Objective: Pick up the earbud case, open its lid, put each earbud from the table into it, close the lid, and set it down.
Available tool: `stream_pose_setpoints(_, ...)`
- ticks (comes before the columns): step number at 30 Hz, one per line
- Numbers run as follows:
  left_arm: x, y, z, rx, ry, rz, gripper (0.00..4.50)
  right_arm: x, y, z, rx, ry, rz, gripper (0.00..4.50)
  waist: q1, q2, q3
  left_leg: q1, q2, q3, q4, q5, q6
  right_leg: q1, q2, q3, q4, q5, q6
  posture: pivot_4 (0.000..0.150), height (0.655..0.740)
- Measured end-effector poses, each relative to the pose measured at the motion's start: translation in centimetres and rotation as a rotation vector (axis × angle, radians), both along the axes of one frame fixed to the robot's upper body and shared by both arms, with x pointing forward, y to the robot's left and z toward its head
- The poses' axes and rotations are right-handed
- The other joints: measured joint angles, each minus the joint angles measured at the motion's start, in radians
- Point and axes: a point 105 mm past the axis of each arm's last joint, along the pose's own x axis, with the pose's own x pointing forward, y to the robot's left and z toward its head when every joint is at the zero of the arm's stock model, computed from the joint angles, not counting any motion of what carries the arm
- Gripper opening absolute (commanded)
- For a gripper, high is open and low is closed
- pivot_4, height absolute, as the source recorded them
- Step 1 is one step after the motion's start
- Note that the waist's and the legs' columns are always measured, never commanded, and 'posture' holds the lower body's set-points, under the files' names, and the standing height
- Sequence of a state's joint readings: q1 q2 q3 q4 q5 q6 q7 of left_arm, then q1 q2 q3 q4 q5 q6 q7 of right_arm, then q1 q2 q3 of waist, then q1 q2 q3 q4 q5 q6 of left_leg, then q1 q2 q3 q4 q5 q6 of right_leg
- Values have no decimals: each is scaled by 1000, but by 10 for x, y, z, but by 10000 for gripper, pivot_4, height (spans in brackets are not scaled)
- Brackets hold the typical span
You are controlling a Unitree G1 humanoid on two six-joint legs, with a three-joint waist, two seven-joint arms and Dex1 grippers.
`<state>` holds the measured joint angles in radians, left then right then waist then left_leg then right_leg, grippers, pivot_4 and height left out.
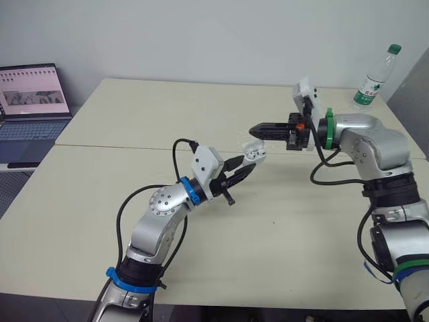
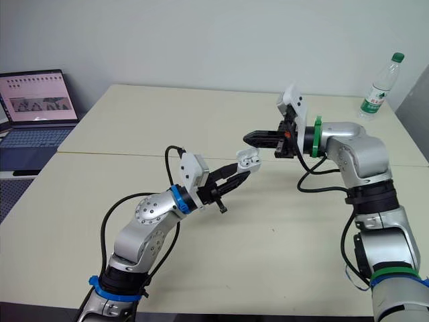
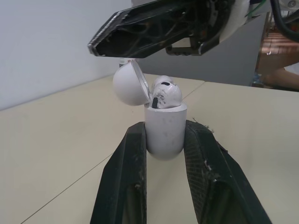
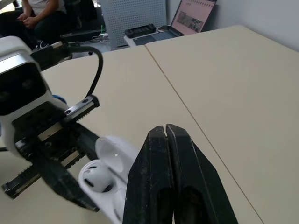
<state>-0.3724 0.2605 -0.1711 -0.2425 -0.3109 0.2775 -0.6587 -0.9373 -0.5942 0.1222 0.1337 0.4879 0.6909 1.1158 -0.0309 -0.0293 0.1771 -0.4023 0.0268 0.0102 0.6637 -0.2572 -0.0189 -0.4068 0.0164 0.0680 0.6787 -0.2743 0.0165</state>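
White earbud case [image 3: 164,133] stands upright over the table [image 1: 134,121], pinched by the left gripper [image 1: 249,159], its lid [image 3: 127,84] swung open and an earbud [image 3: 166,93] seated, while the right gripper [image 1: 256,129], fingers pressed together, hovers just above that lid.

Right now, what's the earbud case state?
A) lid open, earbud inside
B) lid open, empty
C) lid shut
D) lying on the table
A: the earbud case, held in the left claw, has its lid tipped back with an earbud sitting in its top.
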Motion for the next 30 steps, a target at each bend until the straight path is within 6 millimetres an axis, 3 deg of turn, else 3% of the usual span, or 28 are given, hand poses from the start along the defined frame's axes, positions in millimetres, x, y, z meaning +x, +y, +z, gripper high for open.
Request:
stream_pose_setpoints(11,0,1,-4,11,14,2,7505,-4,-2,-5,-48,-24,-2,617,-1,0,0,0,0,0,0,0,0,0,0,0,1,0,0,1500,7400)
stream_pose_setpoints(17,-1,-1,0,4,-3,-11,7505,20,-6,1,-26,-8,-105,617,-1,0,0,0,0,0,1,0,0,0,0,0,1,0,0,1500,7400)
stream_pose_setpoints(21,-1,-2,2,4,-11,-23,7505,33,-11,-15,-81,0,-153,617,-1,0,0,0,0,1,0,0,0,0,0,1,0,0,0,1500,7400)
stream_pose_setpoints(30,-2,-3,2,0,-10,-25,7505,23,-4,-20,-103,34,-55,617,0,0,0,0,0,0,0,0,0,0,0,0,1,0,0,1500,7400)
